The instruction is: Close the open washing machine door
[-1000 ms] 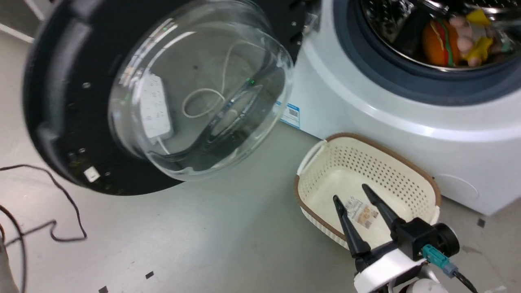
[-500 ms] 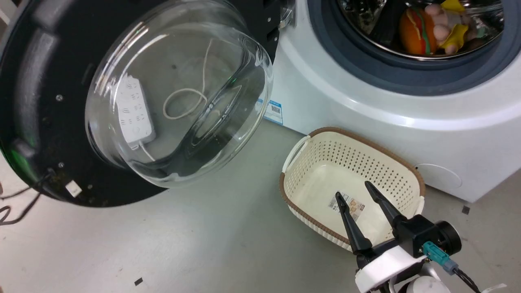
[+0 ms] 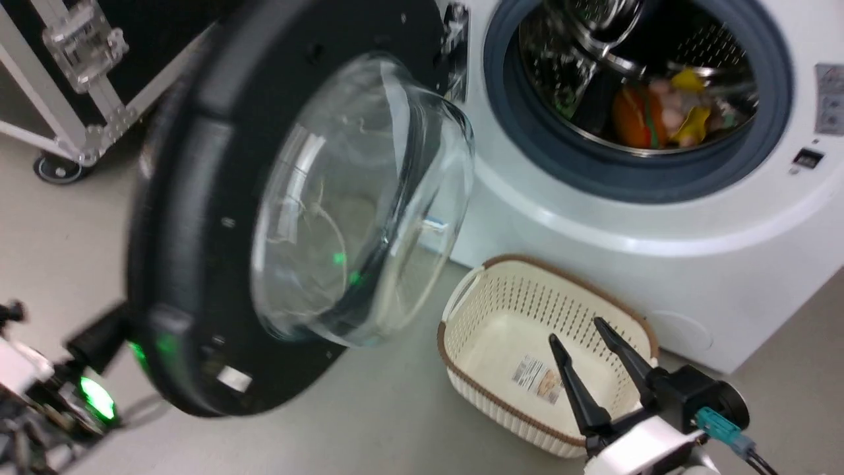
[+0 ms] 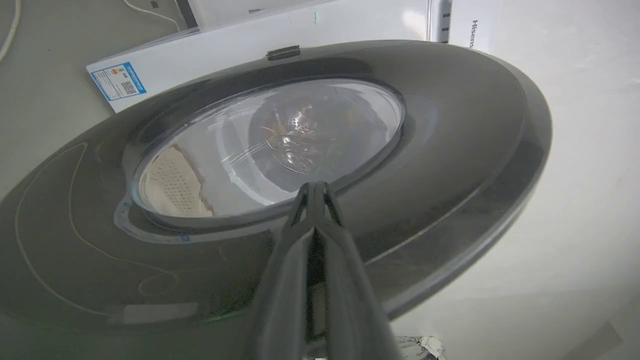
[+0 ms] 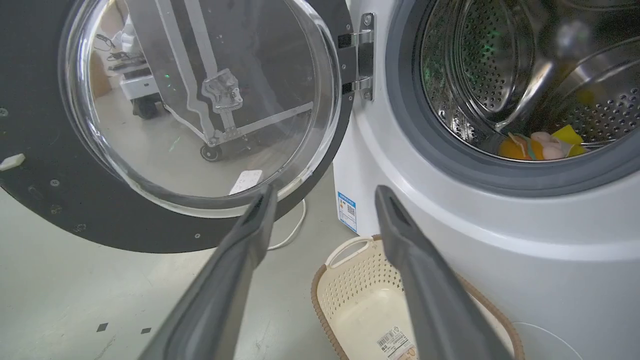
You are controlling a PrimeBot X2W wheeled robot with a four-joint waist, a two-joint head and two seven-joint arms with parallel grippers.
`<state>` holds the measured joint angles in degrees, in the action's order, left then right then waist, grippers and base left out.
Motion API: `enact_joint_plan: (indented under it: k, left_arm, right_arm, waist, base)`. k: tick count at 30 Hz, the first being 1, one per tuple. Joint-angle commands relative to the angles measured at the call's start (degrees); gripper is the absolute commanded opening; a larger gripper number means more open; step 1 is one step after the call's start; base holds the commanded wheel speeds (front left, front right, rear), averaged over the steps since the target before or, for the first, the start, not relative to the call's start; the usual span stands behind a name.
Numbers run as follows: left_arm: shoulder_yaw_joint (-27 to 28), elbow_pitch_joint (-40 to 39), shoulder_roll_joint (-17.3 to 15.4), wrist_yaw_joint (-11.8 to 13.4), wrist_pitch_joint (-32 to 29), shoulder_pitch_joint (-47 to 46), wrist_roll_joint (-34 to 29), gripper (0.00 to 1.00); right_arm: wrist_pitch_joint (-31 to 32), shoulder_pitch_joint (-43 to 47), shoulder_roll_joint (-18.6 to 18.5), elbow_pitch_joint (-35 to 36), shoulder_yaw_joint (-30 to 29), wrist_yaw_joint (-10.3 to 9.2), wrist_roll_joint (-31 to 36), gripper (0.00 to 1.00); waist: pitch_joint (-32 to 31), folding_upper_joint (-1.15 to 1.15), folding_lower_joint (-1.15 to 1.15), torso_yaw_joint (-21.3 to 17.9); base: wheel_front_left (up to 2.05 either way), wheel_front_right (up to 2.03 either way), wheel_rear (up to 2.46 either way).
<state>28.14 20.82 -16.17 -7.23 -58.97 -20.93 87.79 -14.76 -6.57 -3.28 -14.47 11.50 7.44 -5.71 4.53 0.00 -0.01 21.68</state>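
The washing machine door stands swung out from the washing machine on its hinge, roughly halfway round. Its bulging glass faces the open drum and its smooth outer face is turned towards the left arm. The left pincer has its two fingers pressed together with nothing between them. Their joined tip is at the outer face, right at the lower rim of the window ring; whether it actually touches the surface I cannot tell. Fingers closed this way likely serve as one stiff pusher, since a glossy, handle-less face offers nothing to pinch. A spot away from the hinge would give the push more leverage. The right pincer is spread wide and empty, hanging low over the cream basket, which sits on the floor just beside the machine's front. That placement seems meant to keep it out of the door's sweep. Soft toys lie well inside the drum, clear of the grey gasket, so nothing there looks set to snag the closing.
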Motion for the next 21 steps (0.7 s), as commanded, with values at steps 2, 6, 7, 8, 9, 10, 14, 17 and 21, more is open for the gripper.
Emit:
enact_joint_plan:
  k: [2, 6, 7, 8, 9, 10, 14, 17, 21]
  left_arm:
    - [-1.60, -2.88, 3.02, -0.19, -2.25, 3.84, 0.98, 0.00]
    - [-4.19, -7.68, 8.14, 0.42, -3.77, 9.44, 1.17, 0.00]
    - [-4.99, -8.94, 9.34, 0.59, -3.96, 10.94, 1.09, 0.00]
    - [-5.63, -10.00, 10.37, 0.81, -3.95, 12.40, 1.23, 0.00]
    - [-6.48, -10.89, 11.23, 0.99, -4.03, 13.77, 1.50, 0.00]
    - [-7.30, -11.66, 11.85, 1.01, -4.10, 15.08, 1.90, 0.00]
    - [-13.57, -14.36, 13.21, 0.96, -2.14, 20.32, 5.66, 0.00]
    - [-17.71, -14.11, 13.26, 0.65, 1.71, 21.13, 11.02, 0.00]
    - [-23.95, -13.60, 13.27, 0.02, 6.76, 21.16, 14.89, 0.00]
  right_arm:
    - [-0.24, 1.01, 0.28, -0.02, -1.23, 0.05, -1.15, 1.00]
    - [-0.24, 1.57, 0.36, 0.16, -2.80, 0.05, -1.25, 1.00]
    - [-0.24, 1.74, 0.37, 0.29, -3.23, 0.05, -1.47, 1.00]
    - [-0.24, 1.90, 0.38, 0.35, -3.61, 0.05, -1.58, 1.00]
    - [-0.24, 2.10, 0.38, 0.41, -4.19, 0.05, -1.60, 1.00]
    - [-0.24, 2.23, 0.38, 0.48, -4.71, 0.05, -1.61, 1.00]
    - [-0.24, 2.11, 0.39, 0.25, -8.47, 0.05, -4.04, 1.00]
    - [-0.24, 1.64, 0.39, 0.09, -10.25, 0.05, -3.90, 1.00]
    - [-0.24, 1.02, 0.39, -0.83, -11.77, 0.05, -3.19, 1.00]
  waist:
    - [-2.38, 0.00, 0.01, -0.97]
    - [-4.09, 0.00, 0.01, -2.93]
    - [-4.39, 0.00, 0.01, -3.48]
    - [-4.73, 0.00, 0.01, -4.19]
    - [-4.87, 0.00, 0.01, -4.81]
    - [-4.98, 0.00, 0.01, -5.61]
    - [-4.34, 0.00, 0.01, -11.54]
    - [-3.52, 0.00, 0.01, -15.40]
    - [-1.65, 0.00, 0.01, -20.75]
  base:
    - [0.00, 0.00, 0.00]
    - [0.00, 0.00, 0.00]
    - [0.00, 0.00, 0.00]
    - [0.00, 0.00, 0.00]
    - [0.00, 0.00, 0.00]
    - [0.00, 0.00, 0.00]
    - [0.00, 0.00, 0.00]
    - [0.00, 0.00, 0.00]
    - [0.00, 0.00, 0.00]
